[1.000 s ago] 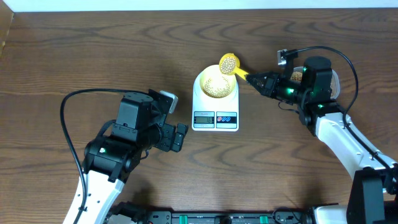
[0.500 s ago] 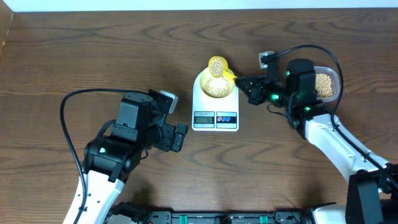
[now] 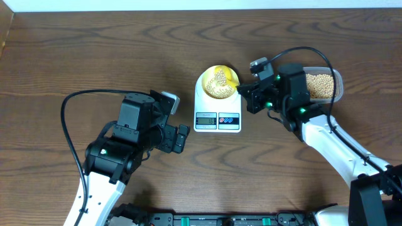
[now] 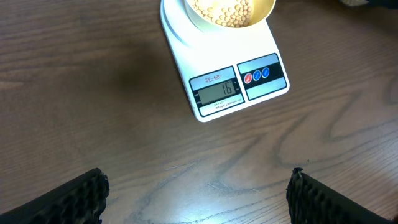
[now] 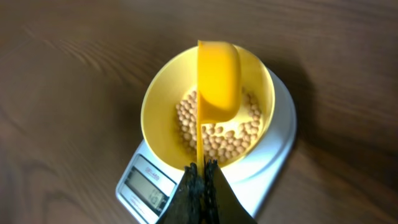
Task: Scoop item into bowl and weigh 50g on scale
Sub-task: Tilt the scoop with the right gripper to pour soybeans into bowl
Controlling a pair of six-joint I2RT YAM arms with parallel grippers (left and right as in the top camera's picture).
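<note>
Left gripper (image 4: 199, 208): jaws spread wide and holding nothing. It hangs over bare tabletop on the near-left side of the scale, well apart from it.
Right gripper (image 5: 201, 177): clamped tight on the thin handle of the scoop, just off the scale's right edge.
Scale (image 3: 217, 107): sits about mid-tabletop, somewhat toward the far edge. Its long axis runs far to near, and the display (image 4: 216, 91) faces the near edge. It reads 16, short of the target. It is rigid with a smooth plastic shell, and probably light enough to slide if nudged.
Clear container (image 3: 321, 86): right of the scale, behind the right arm, and stocked with beans.
Bowl (image 5: 151, 109): centred on the far end of the scale's platform, upright with its mouth up. It looks light and slick, so any hold belongs on the rim. It is better left untouched while weighing.
Scoop (image 5: 218, 78): stiff plastic and light, held by the handle's end. Its long axis runs from the right gripper leftward over the bowl's right rim. The cup is tipped partway above the bowl, mouth turned sideways.
Beans (image 5: 214, 134): a loose layer in the bowl's bottom. They are hard, round and small, so they roll and bounce easily. They call for a slow tilt from low over the bowl.
</note>
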